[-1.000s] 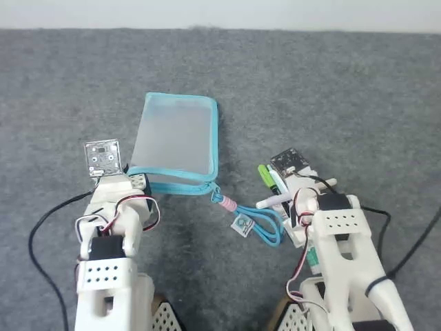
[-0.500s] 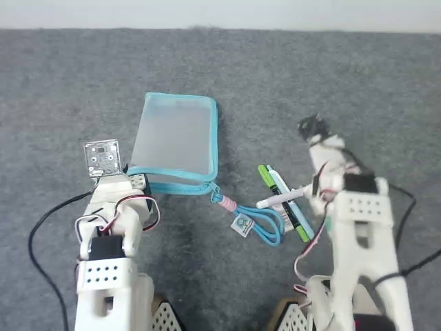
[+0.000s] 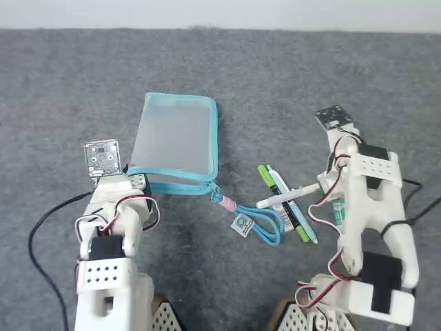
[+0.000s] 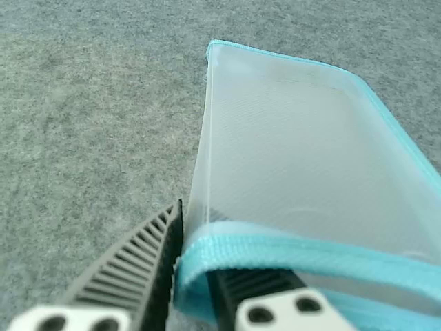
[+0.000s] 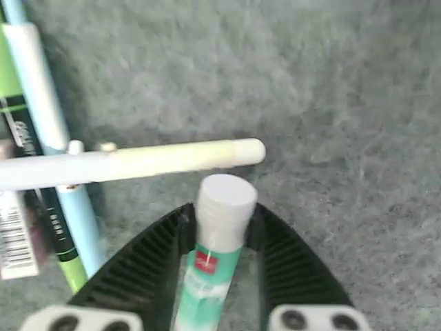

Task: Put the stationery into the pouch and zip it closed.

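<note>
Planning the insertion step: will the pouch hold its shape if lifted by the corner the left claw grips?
Probably not: the pouch looks like thin translucent mesh, so it would likely sag. It seems light, so a push may slide it over the grey mat. The left claw pinching its corner should help anchor it.

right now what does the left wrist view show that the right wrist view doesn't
Only the left wrist view: the pouch, its teal edge pinched in the left claw.
Only the right wrist view: a glue stick held in the right claw, with a white pen lying across just beyond it and a blue pen off to one side.
Both: the grey carpet underneath.
</note>
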{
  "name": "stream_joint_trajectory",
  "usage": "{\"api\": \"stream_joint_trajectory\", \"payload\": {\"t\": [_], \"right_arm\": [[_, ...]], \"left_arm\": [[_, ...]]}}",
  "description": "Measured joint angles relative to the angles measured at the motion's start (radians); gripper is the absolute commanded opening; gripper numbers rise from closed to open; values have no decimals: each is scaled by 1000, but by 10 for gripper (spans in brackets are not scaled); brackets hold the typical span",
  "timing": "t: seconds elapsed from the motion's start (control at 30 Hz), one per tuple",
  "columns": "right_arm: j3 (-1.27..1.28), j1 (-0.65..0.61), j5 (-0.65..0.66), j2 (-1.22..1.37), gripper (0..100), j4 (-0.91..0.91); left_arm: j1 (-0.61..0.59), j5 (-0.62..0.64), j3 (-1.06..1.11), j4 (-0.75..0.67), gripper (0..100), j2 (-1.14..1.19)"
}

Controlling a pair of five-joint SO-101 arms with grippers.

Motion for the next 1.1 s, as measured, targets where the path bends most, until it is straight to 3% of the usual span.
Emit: {"api": "stream_joint_trajectory", "payload": {"t": [0.23,0.4,0.6,0.77,0.93,1.1], "right_arm": [[6,44,9,-51,162,97],[164,43,28,-227,165,114],[348,28,37,-305,162,-6],[350,23,38,-201,155,-89],[224,60,38,-15,1,-61],[160,100,37,46,8,-46]], "left_arm": [[0,0,0,0,11,0],[0,0,0,0,11,0],[0,0,0,0,11,0],[0,0,0,0,11,0],[0,0,0,0,11,0],[0,0,0,0,11,0]]}}
